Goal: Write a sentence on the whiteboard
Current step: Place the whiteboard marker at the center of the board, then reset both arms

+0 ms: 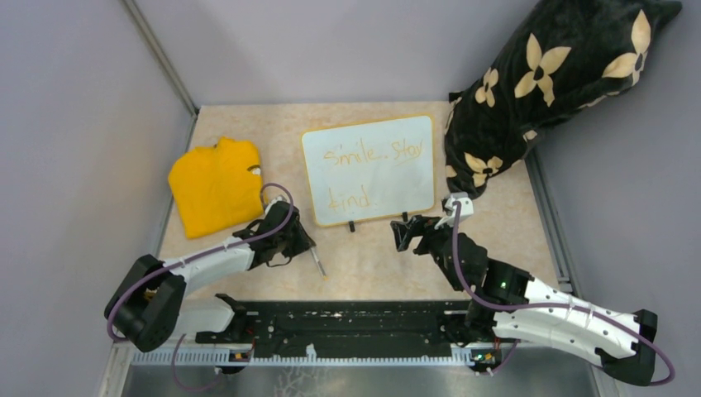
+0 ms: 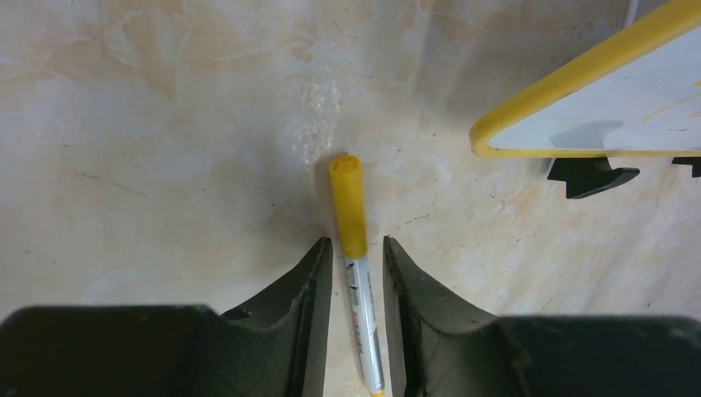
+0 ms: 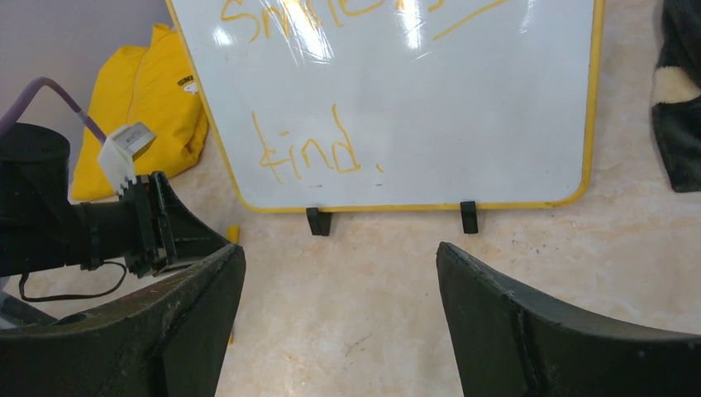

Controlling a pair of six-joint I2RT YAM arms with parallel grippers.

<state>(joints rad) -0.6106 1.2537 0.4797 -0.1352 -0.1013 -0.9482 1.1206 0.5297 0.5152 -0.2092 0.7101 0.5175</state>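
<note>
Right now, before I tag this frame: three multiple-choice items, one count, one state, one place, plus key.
1. The whiteboard stands on how many black feet: A) one B) two C) four.
2. The right claw is: A) open and empty B) shut tight C) shut on the whiteboard's frame.
3. The yellow-capped marker lies: A) on the whiteboard B) on the table between the fingers of the left claw C) in the right claw.
Key: 1 B, both feet show in the right wrist view; 2 A, its fingers stand wide apart over bare table; 3 B, the left wrist view shows it flat there, a gap either side.
</note>
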